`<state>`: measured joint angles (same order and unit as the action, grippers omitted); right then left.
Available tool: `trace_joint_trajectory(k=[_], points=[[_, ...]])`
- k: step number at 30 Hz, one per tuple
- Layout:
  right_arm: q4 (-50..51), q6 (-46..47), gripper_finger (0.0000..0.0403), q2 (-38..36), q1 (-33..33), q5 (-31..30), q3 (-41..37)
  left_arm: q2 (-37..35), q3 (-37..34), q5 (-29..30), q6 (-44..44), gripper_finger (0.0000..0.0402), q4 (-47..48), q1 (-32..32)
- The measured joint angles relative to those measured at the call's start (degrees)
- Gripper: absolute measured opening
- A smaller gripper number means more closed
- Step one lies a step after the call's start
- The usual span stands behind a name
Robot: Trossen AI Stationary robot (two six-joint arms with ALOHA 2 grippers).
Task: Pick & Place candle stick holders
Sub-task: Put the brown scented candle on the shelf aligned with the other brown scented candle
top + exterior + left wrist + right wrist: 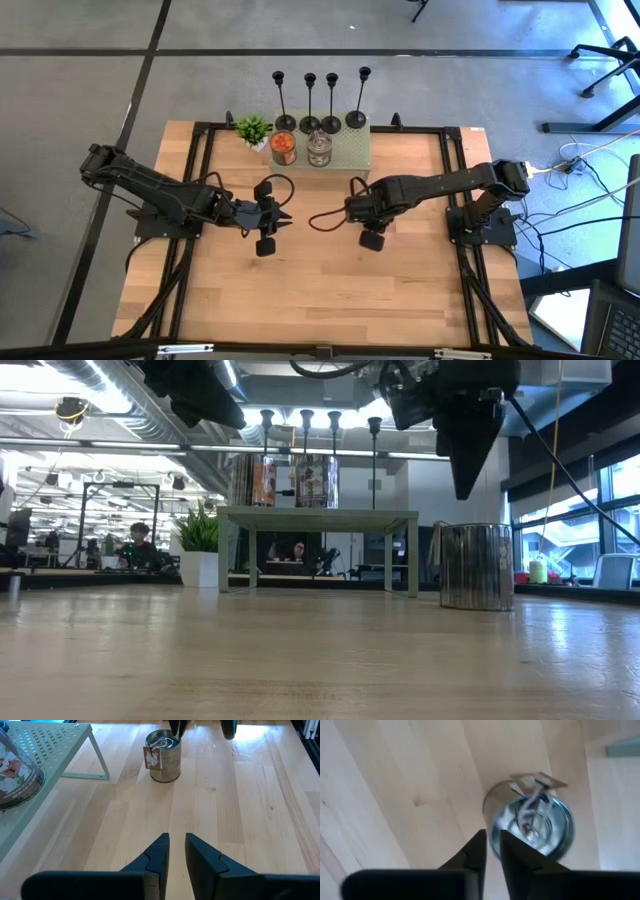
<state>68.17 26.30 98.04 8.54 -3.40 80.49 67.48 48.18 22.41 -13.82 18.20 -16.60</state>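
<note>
Four black candle stick holders point(318, 100) are standing upright in a row along the far edge of a pale green perforated stand point(350, 148) that is sitting at the far side of the wooden counter point(320, 290). In the low view their thin stems and small cups point(306, 418) are rising above the stand's top. On the same stand, in front of the row, a metal tin with orange on it and a silvery metal tin are sitting side by side, and a small green potted plant point(253, 130) is standing on the counter just beside the stand's left end.

The left claw point(278, 214) is hovering over the middle of the counter, well apart from the stand; the left wrist view is showing its fingers point(159, 854) nearly closed, with only a narrow slit between them and nothing held. The right claw point(350, 208) is hanging over the counter near the stand's front; its fingers point(476, 851) are likewise almost together and empty. Directly below and ahead of it a silver metal tin with a paper tag point(532, 822) is standing on the counter; the same tin point(163, 755) is appearing in the left wrist view just beside the stand's leg point(99, 757), and in the low view point(476, 565) to the right of the stand.
</note>
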Motion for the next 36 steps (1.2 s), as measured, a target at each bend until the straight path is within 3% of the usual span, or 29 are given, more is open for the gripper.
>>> trace_joint_trajectory(k=[10, 13, 36], points=[[0.6, -4.3, 0.0199, 0.0, 0.2, 3.0, -0.3, 0.0, 0.0, 0.0, 0.0, 0.0058, 0.0, 0.0], [-3.9, -4.2, 0.0221, 0.0, 0.2, 1.7, -2.7, 0.0, 0.0, 0.0, 0.0, 0.0058, 0.0, 0.0], [-6.6, -2.1, 0.0184, -0.5, -0.2, 0.2, -10.6, 0.0, 0.0, 0.0, 0.0, 0.0058, 0.0, 0.0]])
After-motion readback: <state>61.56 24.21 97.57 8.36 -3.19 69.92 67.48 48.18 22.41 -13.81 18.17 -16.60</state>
